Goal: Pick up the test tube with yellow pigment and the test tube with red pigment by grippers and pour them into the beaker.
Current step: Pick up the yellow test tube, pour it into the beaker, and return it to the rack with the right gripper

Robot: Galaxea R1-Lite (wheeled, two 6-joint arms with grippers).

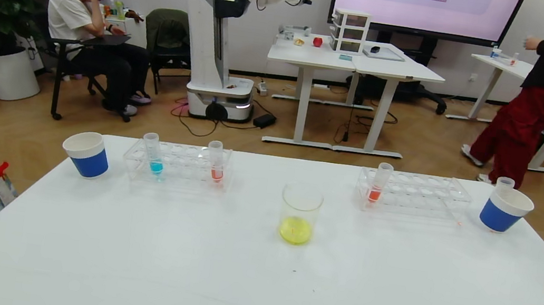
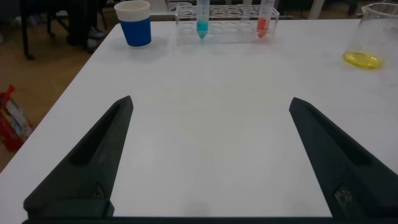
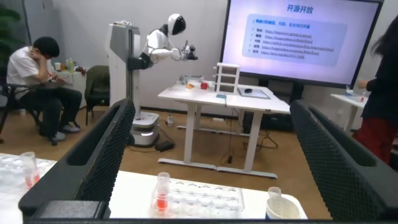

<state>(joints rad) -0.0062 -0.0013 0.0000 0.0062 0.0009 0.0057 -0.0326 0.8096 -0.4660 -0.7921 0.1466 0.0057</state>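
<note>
A clear glass beaker [image 1: 300, 214] with a flared rim stands upright on the smooth white table [image 1: 254, 277], at the centre of the head view, a shallow pool of yellow liquid in its bottom. At about ten o'clock from it sits a clear plastic rack [image 1: 177, 162] holding two slim, conical-tipped tubes, long axes near vertical and tilted slightly: one with blue liquid [image 1: 153, 153], one with red liquid [image 1: 216, 160]. At about two o'clock from the beaker a second clear rack [image 1: 415, 193] carries a red-pigment test tube [image 1: 379, 182] at its left end, mouth up, leaning a little. A blue paper cup with a white rim [image 1: 86, 153] stands beyond the left rack at nine o'clock; another blue cup [image 1: 505, 209] beyond the right rack holds a clear tube standing upright, its contents impossible to make out.

No tube with yellow liquid can be seen.

The left gripper [image 2: 208, 162], matte black and wedge-fingered, hangs low over bare table with fingers spread wide, holding nothing. The right gripper [image 3: 208, 155], its fingers dimpled, is likewise spread and released, raised high on the near side of the right rack.
</note>
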